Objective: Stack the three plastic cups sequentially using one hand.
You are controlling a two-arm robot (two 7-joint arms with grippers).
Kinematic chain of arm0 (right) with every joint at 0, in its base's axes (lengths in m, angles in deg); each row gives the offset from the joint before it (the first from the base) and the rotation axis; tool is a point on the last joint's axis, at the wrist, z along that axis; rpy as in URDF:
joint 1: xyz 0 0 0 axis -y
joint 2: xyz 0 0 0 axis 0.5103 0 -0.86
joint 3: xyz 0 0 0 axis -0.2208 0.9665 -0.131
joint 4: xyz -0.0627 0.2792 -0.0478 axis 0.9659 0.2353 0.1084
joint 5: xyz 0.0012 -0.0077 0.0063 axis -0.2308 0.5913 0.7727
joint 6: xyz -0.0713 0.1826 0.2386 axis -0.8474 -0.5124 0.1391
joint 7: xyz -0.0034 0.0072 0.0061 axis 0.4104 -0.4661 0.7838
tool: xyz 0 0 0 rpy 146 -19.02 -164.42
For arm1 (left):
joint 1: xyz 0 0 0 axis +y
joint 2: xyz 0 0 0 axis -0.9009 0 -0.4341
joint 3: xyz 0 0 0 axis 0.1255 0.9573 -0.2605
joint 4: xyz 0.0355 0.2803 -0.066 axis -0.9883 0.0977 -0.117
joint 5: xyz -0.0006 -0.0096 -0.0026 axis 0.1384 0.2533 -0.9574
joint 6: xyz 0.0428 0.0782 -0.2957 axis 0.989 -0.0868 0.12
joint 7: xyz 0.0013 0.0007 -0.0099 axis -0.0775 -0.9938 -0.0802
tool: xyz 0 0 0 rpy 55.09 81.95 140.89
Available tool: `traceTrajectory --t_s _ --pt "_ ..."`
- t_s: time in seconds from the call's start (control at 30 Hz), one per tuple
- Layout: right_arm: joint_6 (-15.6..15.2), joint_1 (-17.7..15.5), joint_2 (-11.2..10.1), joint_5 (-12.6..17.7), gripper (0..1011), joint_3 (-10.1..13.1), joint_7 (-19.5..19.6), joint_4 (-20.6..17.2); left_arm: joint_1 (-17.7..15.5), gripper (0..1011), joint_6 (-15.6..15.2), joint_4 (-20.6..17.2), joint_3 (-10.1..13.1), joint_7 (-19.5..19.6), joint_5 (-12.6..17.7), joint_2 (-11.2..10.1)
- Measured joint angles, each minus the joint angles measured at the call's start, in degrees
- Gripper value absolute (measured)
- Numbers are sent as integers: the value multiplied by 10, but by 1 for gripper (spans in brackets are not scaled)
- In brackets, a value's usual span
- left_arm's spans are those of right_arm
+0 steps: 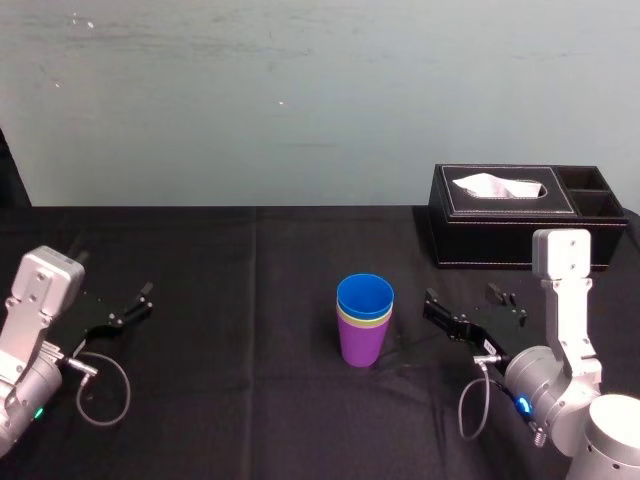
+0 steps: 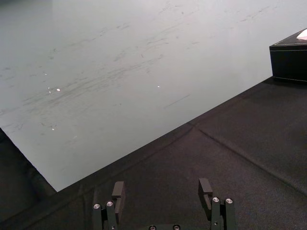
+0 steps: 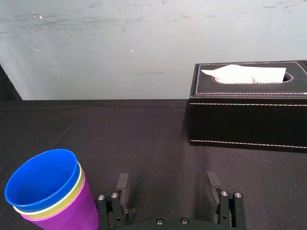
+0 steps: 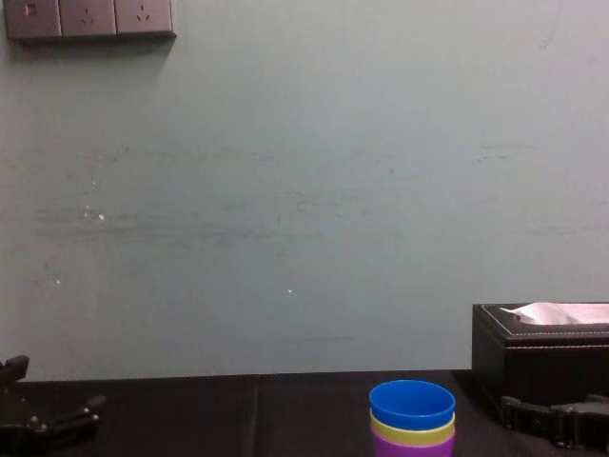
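Note:
The three plastic cups stand nested in one upright stack (image 1: 365, 322) at the middle of the black table: purple at the bottom, yellow-green in the middle, bright blue on top. The stack (image 3: 48, 194) also shows in the right wrist view, and the chest view has it low and right of centre (image 4: 412, 419). My right gripper (image 1: 475, 308) hovers just right of the stack, open, with nothing between its fingers (image 3: 168, 184). It is apart from the cups. My left gripper (image 1: 113, 276) is parked far left, open and empty (image 2: 162, 190).
A black tissue box (image 1: 515, 215) with a white tissue stands at the back right, behind the right gripper (image 4: 557, 421). The black cloth (image 1: 250, 300) covers the table up to a pale wall. Bare cloth lies between the stack and the left arm.

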Motion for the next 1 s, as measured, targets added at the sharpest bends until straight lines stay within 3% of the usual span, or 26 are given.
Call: traceTrajectory --t_s 1.0 --pt "2 -1 0 1 1004 0 1 -1 0 1000 0 0 0 0 0 0"
